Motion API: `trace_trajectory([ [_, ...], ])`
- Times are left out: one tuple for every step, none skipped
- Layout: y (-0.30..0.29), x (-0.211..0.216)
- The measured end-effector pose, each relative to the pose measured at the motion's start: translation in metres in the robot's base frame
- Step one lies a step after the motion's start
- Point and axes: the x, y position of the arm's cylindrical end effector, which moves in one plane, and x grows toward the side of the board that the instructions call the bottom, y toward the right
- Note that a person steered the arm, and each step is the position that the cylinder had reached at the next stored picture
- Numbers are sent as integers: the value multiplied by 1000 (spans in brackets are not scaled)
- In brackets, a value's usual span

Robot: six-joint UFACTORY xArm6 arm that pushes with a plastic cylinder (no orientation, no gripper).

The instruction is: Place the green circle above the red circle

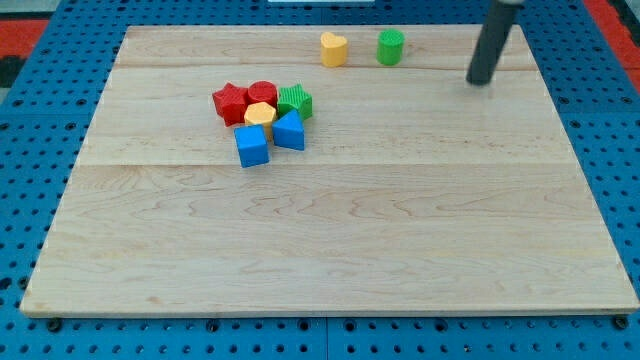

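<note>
Loose blocks on a pale wooden desk (330,250)

A yellow heart-like block (333,48) sits near the view's top; a red star (230,102), green star (295,101), yellow hexagon (260,114), blue cube (252,146) and another blue block (289,131), perhaps triangular, huddle together left of centre.

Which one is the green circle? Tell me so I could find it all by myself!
Look along the top edge of the wooden board, right of the middle. Two blocks stand there side by side, apart from the cluster; my tip is off to their right. The green circle is the round one, right of the yellow heart.
</note>
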Motion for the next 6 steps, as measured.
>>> trace_trajectory([
  [-39, -29],
  [-124, -22],
  [-256, -14],
  [-235, -16],
  [-280, -27],
  [-295, 23],
])
